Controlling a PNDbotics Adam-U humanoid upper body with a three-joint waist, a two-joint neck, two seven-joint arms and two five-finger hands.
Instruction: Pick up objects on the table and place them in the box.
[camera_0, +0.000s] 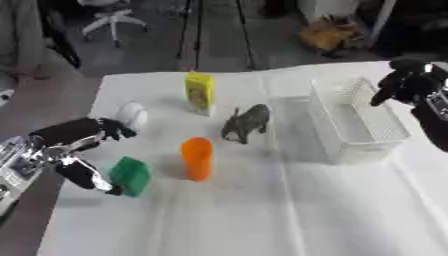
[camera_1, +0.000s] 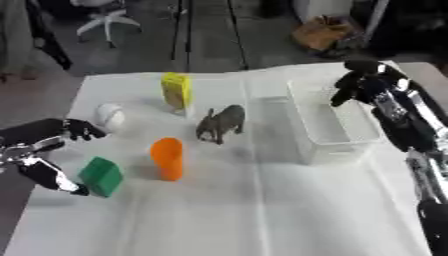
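I see my left hand (camera_0: 74, 150) spread wide at the table's (camera_0: 262, 220) left edge, thumb tip just beside the green block (camera_0: 131, 175), holding nothing. My right hand (camera_1: 363, 80) hangs with curled fingers above the clear box's (camera_0: 359, 122) far right rim, empty. An orange cup (camera_0: 197, 158), grey elephant toy (camera_0: 247, 122), yellow carton (camera_0: 200, 92) and white ball (camera_0: 133, 115) stand outside the box

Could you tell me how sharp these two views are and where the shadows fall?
Left eye view: soft all over, the grey toy elephant lacks fine detail; the orange plastic cup throws a faint shadow to its left. Right eye view: equally soft; the clear plastic box shades the white tablecloth on its left.
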